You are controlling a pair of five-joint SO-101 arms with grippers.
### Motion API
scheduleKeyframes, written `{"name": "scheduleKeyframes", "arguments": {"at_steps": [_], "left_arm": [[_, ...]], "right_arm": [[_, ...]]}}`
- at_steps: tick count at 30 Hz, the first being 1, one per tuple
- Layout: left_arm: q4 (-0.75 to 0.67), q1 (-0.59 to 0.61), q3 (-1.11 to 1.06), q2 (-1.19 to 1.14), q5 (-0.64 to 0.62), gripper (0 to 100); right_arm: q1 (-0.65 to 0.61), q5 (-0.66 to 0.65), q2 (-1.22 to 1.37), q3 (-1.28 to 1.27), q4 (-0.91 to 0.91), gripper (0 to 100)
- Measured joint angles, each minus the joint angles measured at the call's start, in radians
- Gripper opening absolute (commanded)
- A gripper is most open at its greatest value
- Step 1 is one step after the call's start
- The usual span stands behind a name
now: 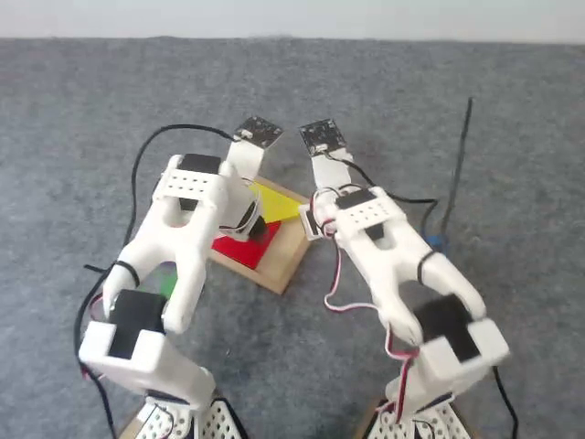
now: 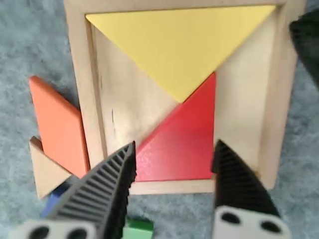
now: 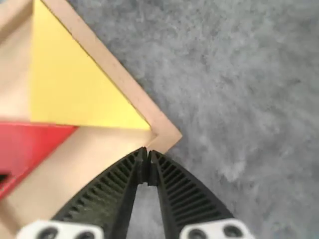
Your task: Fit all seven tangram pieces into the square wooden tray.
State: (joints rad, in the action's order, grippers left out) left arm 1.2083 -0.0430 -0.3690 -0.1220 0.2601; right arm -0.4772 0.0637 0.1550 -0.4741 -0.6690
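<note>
While the left claw [image 2: 175, 146] gapes above the red triangle [image 2: 194, 134], the clenched right claw [image 3: 146, 151] could knock the nearby square wooden tray [image 3: 113, 74] askew.

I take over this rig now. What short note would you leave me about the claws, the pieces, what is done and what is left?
The left claw is open, above the tray, over the red triangle.
The right claw is shut on nothing, at a tray corner beside the tip of the yellow triangle.
Done: yellow triangle and red triangle lie in the tray.
Left: the orange piece, pale triangle, blue piece and green piece lie outside the tray and must still go in.
</note>
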Motion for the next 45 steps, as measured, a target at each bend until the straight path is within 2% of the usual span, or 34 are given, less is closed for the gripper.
{"name": "scheduleKeyframes", "arguments": {"at_steps": [9, 21, 30, 39, 45], "left_arm": [[-0.035, -0.026, 0.000, -0.066, 0.003, 33], [-0.075, -0.032, 0.002, -0.143, 0.003, 33], [-0.075, -0.032, 0.002, -0.143, 0.000, 33], [-0.078, -0.023, 0.020, -0.169, 0.000, 33], [-0.063, -0.017, 0.057, -0.196, 0.000, 23]], "right_arm": [[0.006, 0.000, 0.109, 0.169, -0.143, 0.7], [0.005, -0.072, 0.043, 0.157, -0.230, 0.7], [-0.049, -0.075, -0.222, -0.163, -0.012, 0.9], [-0.080, -0.081, -0.080, -0.112, 0.037, 0.7], [-0.080, -0.081, -0.057, -0.087, 0.038, 0.7]]}}
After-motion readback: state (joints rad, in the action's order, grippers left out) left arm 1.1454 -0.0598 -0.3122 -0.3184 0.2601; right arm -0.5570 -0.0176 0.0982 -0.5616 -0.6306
